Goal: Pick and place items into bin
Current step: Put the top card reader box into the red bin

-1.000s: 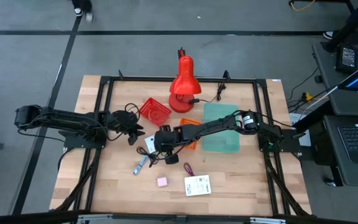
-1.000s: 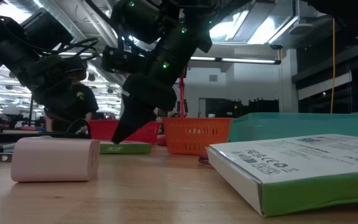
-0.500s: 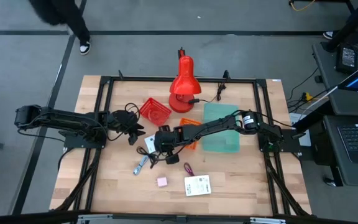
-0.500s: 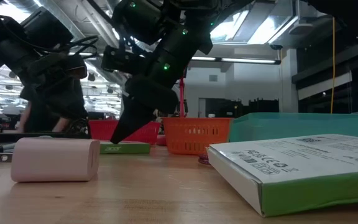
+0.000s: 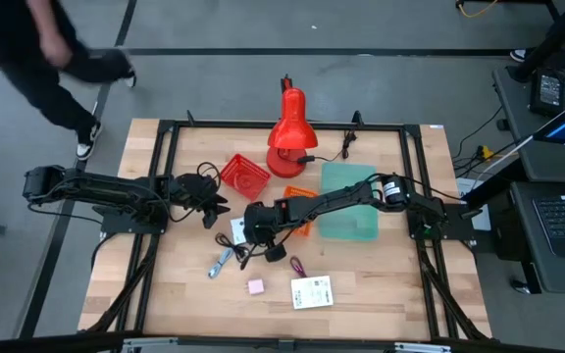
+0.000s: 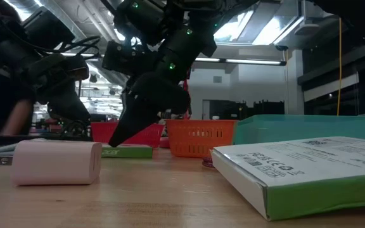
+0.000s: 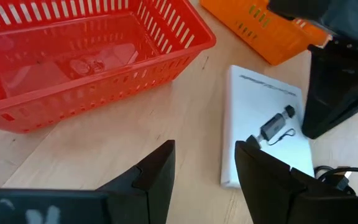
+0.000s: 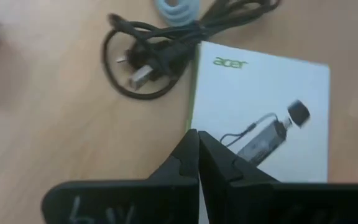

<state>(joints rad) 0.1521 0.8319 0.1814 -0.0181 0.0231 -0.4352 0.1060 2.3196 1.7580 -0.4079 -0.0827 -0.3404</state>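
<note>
Setting: a pale wooden table (image 5: pixel 184 294) inside a black frame, on a grey workshop floor; a person walks past its far-left corner, clear of the arms.
Bins: a red basket (image 5: pixel 244 176), an orange basket (image 5: pixel 300 226) partly under the right arm, and a teal bin (image 5: pixel 349 204) toward the right side.
Items: a white Acer box (image 8: pixel 272 118) printed with a USB stick lies near the table's middle, a coiled black cable (image 8: pixel 157 56) just beside it; a pink cube (image 5: pixel 255 286), a maroon cord loop (image 5: pixel 296 266), a white printed card box (image 5: pixel 312 292) and a small blue-silver piece (image 5: pixel 220 263) lie nearer the front edge.
Step in hand: judged, the right arm is lining up on the Acer box or the cable; neither is lifted.
Doing it well: part the fingers before descending, straddle one narrow edge of the box, and avoid snagging the cable alongside.
Right gripper (image 8: pixel 197 152): fingers pressed fully together, empty, poised just above the box's near edge.
Left gripper (image 7: pixel 204 171): fingers partly apart, nothing between them, hovering between the red basket and the box.
</note>
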